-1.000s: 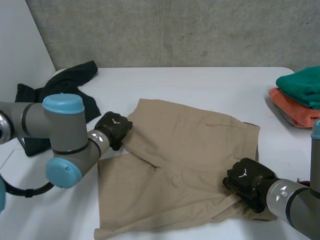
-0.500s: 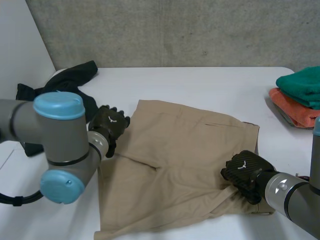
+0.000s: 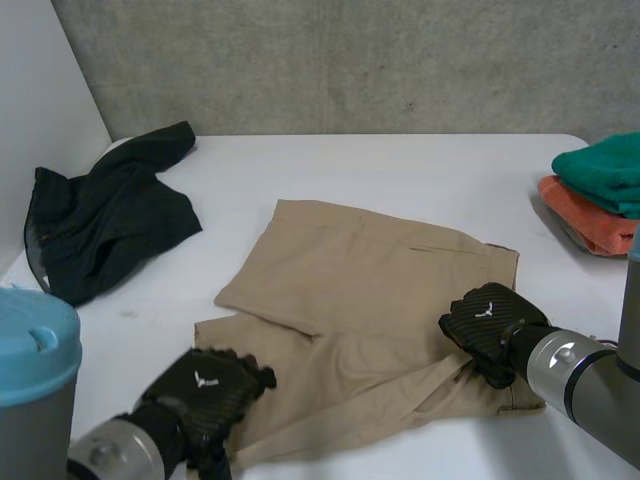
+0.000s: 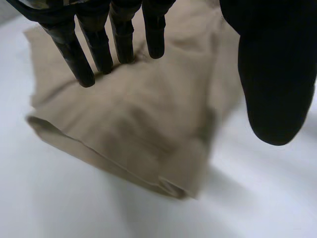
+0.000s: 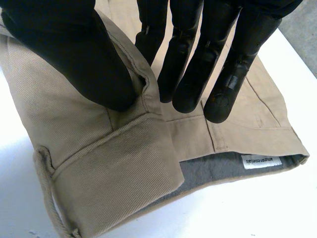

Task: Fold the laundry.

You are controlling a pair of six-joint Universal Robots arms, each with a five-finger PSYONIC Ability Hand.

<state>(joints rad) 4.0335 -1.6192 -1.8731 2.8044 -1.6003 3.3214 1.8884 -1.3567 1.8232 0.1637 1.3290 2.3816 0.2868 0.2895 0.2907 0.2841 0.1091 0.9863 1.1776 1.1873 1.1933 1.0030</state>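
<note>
**A:** White table under a grey concrete wall, and the beige shorts are lying across the middle of it, one part already doubled over. What is changing?

**B:** The left hand is shifting. A second ago it was resting by the far-left fold; now it is sitting at the near-left corner of the shorts, close to the table's front edge.

**A:** Is it gripping anything?

**B:** No. Its fingers are reaching out straight over the cloth, with the thumb standing well apart and nothing caught between them.

**A:** And the right hand?

**B:** It is staying at the waistband on the right edge, pinching a ridge of it between thumb and fingers.

**A:** So what is that telling us?

**B:** I am judging that the left is getting ready to take the near corner, so both hands can carry the next fold. The black garment is waiting unfolded, while the green towel and orange towel are sitting stacked at the far right.
</note>
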